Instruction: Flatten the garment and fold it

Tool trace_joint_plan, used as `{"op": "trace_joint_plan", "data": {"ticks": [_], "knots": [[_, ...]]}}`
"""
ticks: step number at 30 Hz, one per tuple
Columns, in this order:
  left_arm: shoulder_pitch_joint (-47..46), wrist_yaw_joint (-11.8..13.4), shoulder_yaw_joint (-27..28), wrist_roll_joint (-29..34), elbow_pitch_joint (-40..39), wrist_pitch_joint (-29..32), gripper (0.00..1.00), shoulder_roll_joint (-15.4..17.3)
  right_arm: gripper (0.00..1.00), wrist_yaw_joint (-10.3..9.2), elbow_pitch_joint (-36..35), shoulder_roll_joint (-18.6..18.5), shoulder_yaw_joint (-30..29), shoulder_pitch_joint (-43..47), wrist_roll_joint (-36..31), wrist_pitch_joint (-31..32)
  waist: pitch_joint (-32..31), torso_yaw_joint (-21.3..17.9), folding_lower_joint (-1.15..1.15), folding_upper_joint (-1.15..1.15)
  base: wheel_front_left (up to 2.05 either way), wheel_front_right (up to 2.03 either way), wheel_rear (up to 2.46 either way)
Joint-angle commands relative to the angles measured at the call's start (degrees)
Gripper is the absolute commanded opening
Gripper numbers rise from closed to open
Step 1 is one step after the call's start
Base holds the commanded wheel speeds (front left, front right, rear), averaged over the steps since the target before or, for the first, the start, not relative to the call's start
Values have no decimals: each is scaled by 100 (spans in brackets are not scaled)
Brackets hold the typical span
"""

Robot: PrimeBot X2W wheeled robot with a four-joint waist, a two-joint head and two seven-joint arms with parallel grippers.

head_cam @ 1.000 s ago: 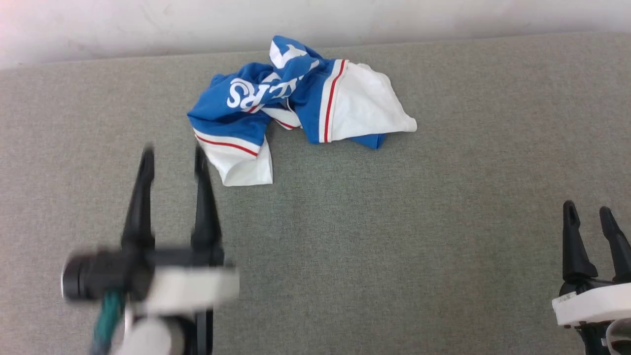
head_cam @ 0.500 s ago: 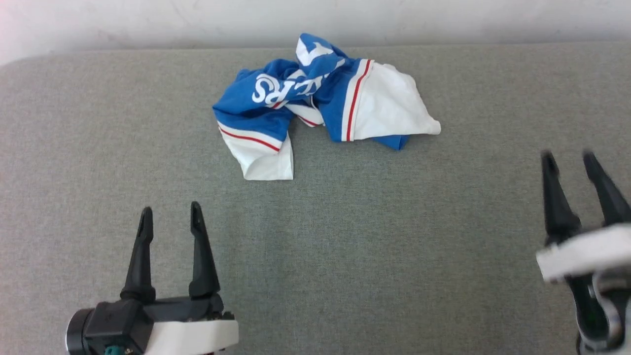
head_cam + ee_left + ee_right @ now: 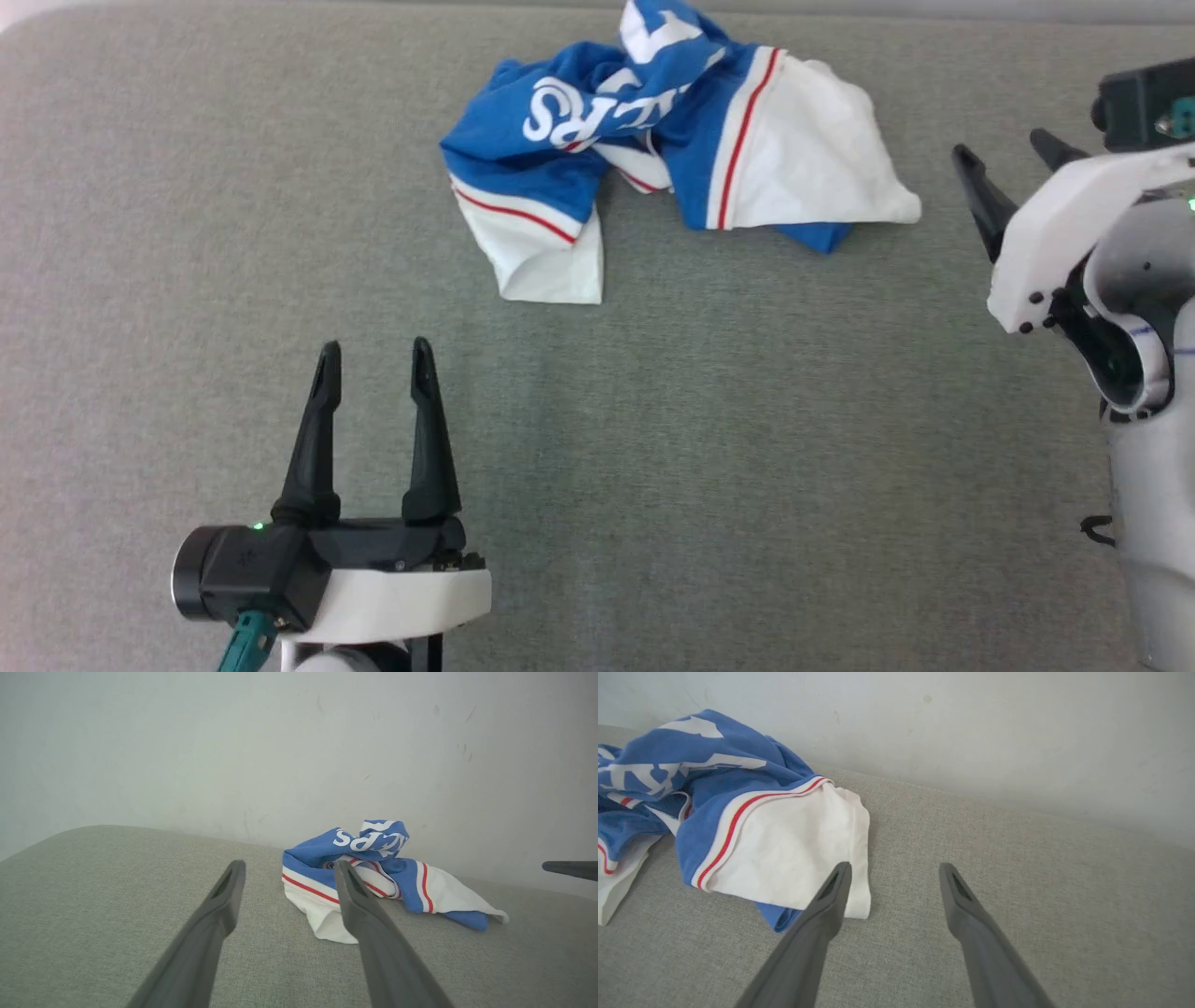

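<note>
Left tool [image 3: 374,343] is seen spread wide and empty above the grey cloth-covered table [image 3: 747,467]. The garment [image 3: 653,140] lies ahead of it and slightly to its right, well apart from the fingertips. Right tool [image 3: 997,142] is likewise spread and empty. The garment lies to its left, with a white sleeve [image 3: 784,849] very near the left finger; contact cannot be confirmed. The garment is crumpled in a heap, blue body twisted, lettering partly buried. It is judged light, limp and soft: it would be expected to drape, drag and cling to the cloth surface rather than slide. Hold is best taken at the free edges, the near sleeve for the right tool and the other white sleeve [image 3: 546,271] for the left. The wall [image 3: 233,742] stands close behind the heap, so spreading room beyond the tools is judged limited.
</note>
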Motion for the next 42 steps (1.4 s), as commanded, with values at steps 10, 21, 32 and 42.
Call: {"op": "trace_joint_plan", "data": {"ticks": [10, 21, 32, 42], "knots": [[-232, -253, 35, 280, 99, -27, 100, -171, 100, -4, 944, -127, 201, -454, -224, 505, 468, 506, -1, -1, 0, 0, 0], [-271, -376, 46, 280, 248, -27, 100, -241, 0, -4, 1364, 24, 6, -206, -348, 702, 405, 629, -1, -1, 0, 0, 0], [31, -393, 341, 316, 258, -27, 100, -254, 0, -4, 359, 288, -675, 105, 152, -353, -276, 135, -1, -1, 0, 0, 0], [241, -471, 537, 405, 161, -27, 100, -256, 0, -4, -1462, 608, -2632, 2041, 494, -269, -482, -400, -1, -1, 0, 0, 0]]}}
